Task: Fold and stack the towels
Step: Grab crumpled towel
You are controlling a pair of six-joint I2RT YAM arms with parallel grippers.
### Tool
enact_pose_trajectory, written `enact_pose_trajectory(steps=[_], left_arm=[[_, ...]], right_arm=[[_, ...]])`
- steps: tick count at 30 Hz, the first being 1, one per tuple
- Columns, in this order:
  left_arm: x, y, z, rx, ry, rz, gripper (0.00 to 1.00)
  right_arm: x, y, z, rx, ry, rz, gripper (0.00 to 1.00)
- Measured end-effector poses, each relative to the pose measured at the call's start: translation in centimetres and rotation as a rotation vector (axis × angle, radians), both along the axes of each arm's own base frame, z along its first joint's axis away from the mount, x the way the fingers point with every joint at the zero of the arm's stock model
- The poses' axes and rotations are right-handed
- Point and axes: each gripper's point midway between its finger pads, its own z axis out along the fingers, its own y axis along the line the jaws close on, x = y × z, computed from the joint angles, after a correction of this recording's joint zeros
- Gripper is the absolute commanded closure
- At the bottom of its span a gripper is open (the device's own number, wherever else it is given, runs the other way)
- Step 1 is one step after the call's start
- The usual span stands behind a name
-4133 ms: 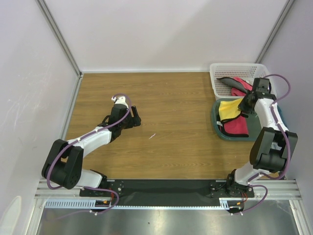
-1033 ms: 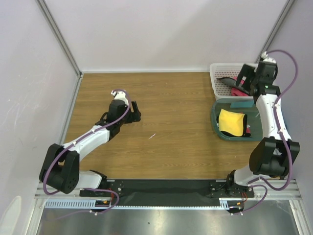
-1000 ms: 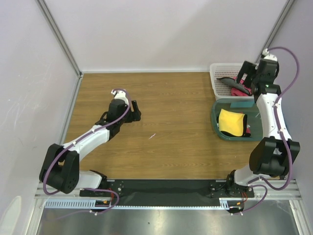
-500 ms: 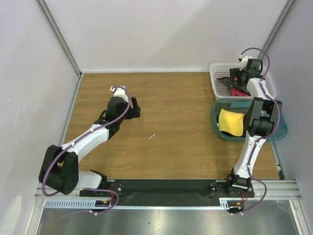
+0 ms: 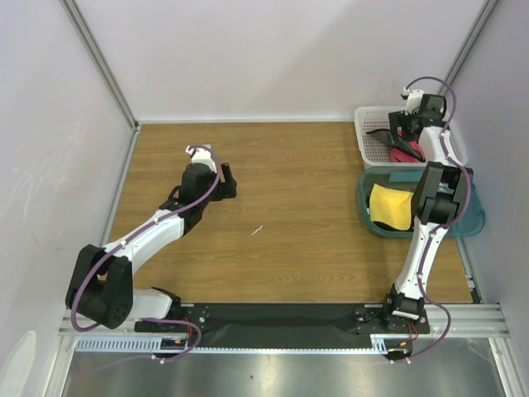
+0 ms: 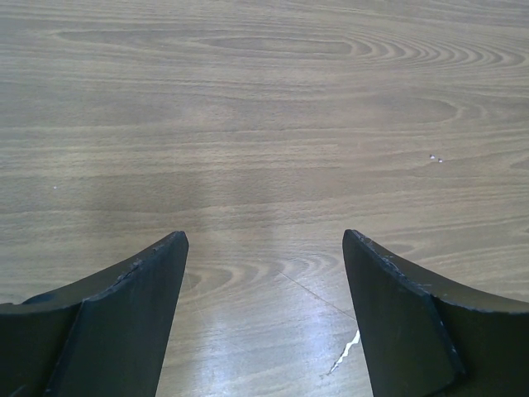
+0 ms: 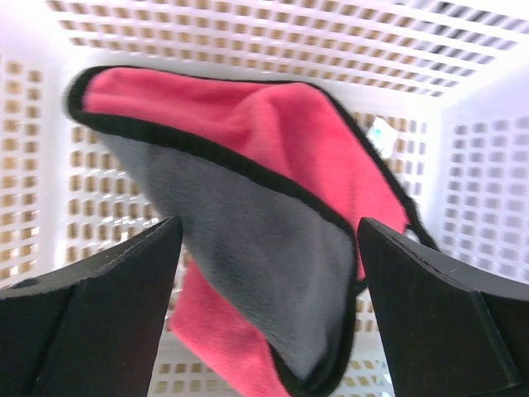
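Observation:
A red and grey towel (image 7: 248, 223) with black trim lies crumpled in the white basket (image 7: 248, 33), also seen as the towel (image 5: 402, 147) at the back right. My right gripper (image 7: 269, 225) hovers open just above it, fingers on either side of the grey fold, not closed on it; from above the right gripper (image 5: 401, 126) is over the basket (image 5: 364, 136). A folded yellow towel (image 5: 390, 207) rests in the teal tray (image 5: 361, 198). My left gripper (image 5: 225, 178) is open over the bare wood, and the left wrist view shows the gripper (image 6: 264, 238) with nothing between its fingers.
The teal tray sits right in front of the white basket at the table's right edge. White walls enclose the wooden table (image 5: 281, 223) on three sides. A small white scratch (image 6: 347, 357) marks the wood near the left gripper.
The right arm has swung from above the teal tray back over the white basket and lowered towards the red and grey towel. The left arm has shifted only slightly.

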Motion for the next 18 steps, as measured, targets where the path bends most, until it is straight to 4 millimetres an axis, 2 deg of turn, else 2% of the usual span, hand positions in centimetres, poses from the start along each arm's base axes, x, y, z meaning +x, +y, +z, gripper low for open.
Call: enact_pose_trajectory(steps=[3, 6, 7, 9, 12, 13, 14, 15, 18], left_arm=[[0.0, 0.1, 0.0, 0.001, 0.000, 0.003, 0.18], [0.0, 0.1, 0.0, 0.003, -0.001, 0.005, 0.18], [0.0, 0.1, 0.0, 0.003, 0.000, 0.005, 0.18], [0.0, 0.1, 0.0, 0.004, 0.000, 0.006, 0.17], [0.0, 0.2, 0.0, 0.008, 0.000, 0.007, 0.17], [0.0, 0.2, 0.0, 0.012, 0.002, 0.008, 0.18], [0.0, 0.3, 0.0, 0.017, 0.001, 0.008, 0.18], [0.1, 0.3, 0.1, 0.020, -0.001, 0.009, 0.17], [0.2, 0.4, 0.9, 0.022, -0.019, 0.013, 0.17]], right_arm=[[-0.1, 0.8, -0.2, 0.031, 0.006, 0.036, 0.10], [-0.4, 1.4, -0.7, 0.052, 0.025, 0.060, 0.22], [-0.4, 1.4, -1.1, 0.055, 0.035, 0.061, 0.31], [-0.2, 1.4, -1.9, 0.059, 0.051, 0.060, 0.41], [-0.1, 1.2, -3.6, 0.066, 0.081, 0.053, 0.69], [-0.3, 1.1, -3.9, 0.067, 0.092, 0.050, 0.86], [-0.5, 1.1, -4.2, 0.067, 0.104, 0.048, 0.97], [-0.6, 1.1, -4.3, 0.070, 0.111, 0.041, 1.00], [-0.7, 1.0, -3.6, 0.079, 0.101, 0.020, 1.00]])
